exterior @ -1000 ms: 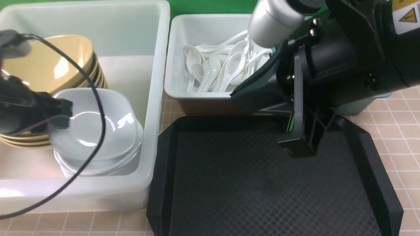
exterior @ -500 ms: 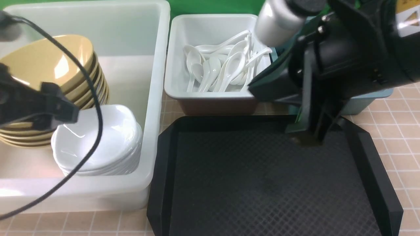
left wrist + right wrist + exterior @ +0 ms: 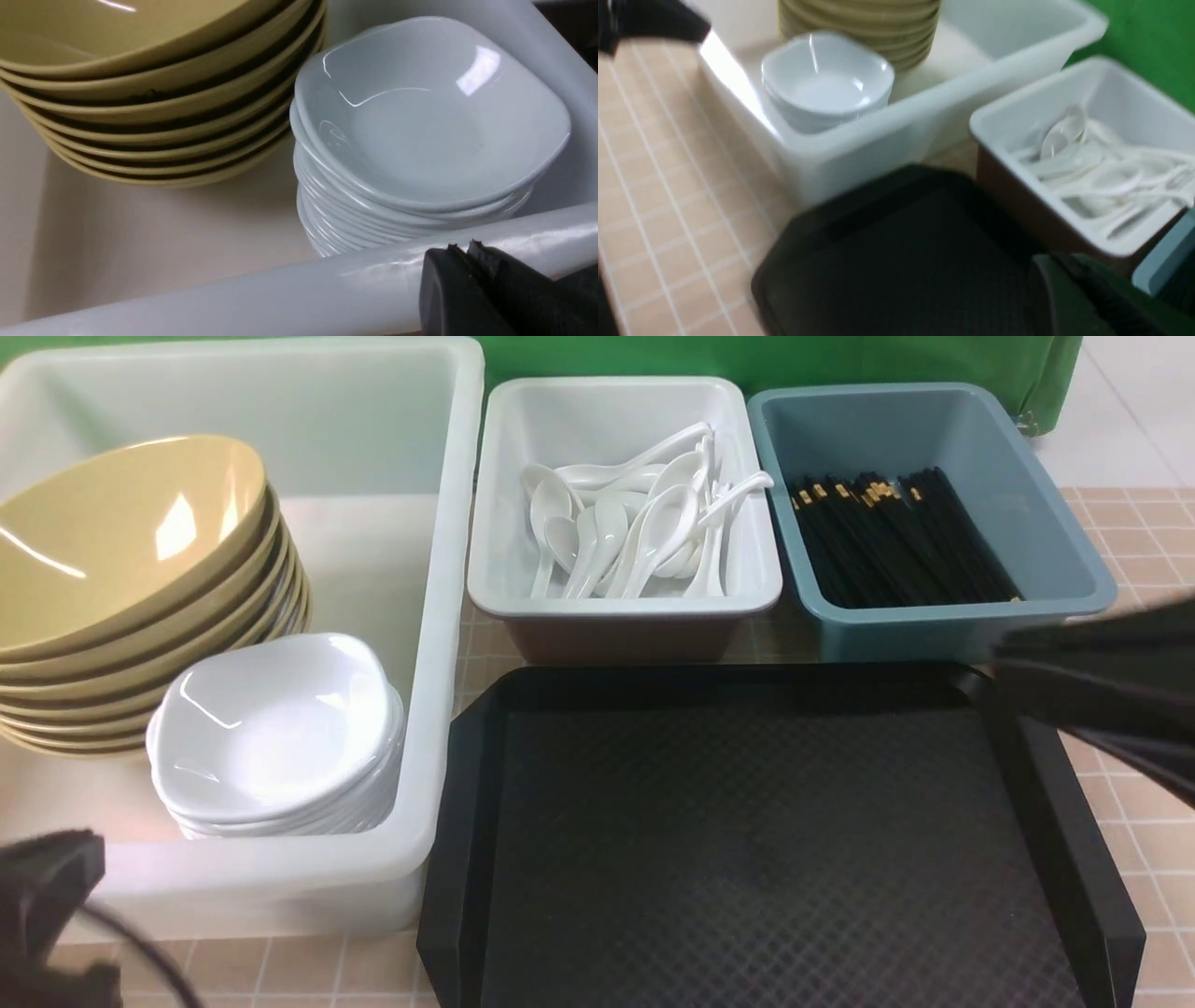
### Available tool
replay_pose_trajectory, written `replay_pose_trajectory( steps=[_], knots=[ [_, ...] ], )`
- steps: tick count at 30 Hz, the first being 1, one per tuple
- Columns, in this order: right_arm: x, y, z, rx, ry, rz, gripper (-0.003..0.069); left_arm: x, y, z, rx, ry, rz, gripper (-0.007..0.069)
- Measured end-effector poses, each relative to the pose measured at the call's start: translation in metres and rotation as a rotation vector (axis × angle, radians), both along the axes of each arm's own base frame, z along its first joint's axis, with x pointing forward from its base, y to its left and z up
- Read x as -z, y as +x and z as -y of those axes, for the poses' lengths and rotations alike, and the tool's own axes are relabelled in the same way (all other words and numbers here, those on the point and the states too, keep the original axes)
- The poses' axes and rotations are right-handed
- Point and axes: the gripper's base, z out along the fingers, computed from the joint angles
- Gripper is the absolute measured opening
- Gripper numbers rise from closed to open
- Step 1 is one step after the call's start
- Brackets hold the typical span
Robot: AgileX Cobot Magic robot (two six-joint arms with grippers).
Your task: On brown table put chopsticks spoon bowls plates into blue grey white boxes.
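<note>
Pulled back since a second ago: both arms, baring chopsticks (image 3: 896, 537) in blue box (image 3: 1064, 588). Left gripper (image 3: 472, 280) clenched, empty, at white tub (image 3: 439, 616) rim, beside plates (image 3: 275, 737) and bowls (image 3: 131, 579). Right gripper (image 3: 1069, 298) clenched, empty. Spoons (image 3: 635, 532) in grey bin (image 3: 485, 588)

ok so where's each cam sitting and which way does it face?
Front: between the arms, looking forward and down at the white tub, black tray and chopsticks; blurred arms at both edges.
Left wrist: by the tub rim, facing bowls and plates; shut left pincer shows.
Right wrist: above the tray, facing the spoons; right pincer blurred.
All share the plates.
</note>
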Motion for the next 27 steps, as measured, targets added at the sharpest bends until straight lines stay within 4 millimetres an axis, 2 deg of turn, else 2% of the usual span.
replay_pose_trajectory(
  steps=[3,7,27],
  knots=[
    [0.017,-0.006,0.007,0.013,0.069,0.039,0.0048,0.011,-0.011,-0.001,-0.013,0.009,0.091,-0.0008],
    [0.028,-0.006,0.007,0.021,0.127,0.085,0.0048,0.016,-0.02,0.0,-0.02,0.01,0.16,-0.0011],
    [0.035,-0.006,0.008,0.023,0.115,0.066,0.0055,0.028,-0.021,0.0,-0.022,0.007,0.155,-0.0011]
  ],
)
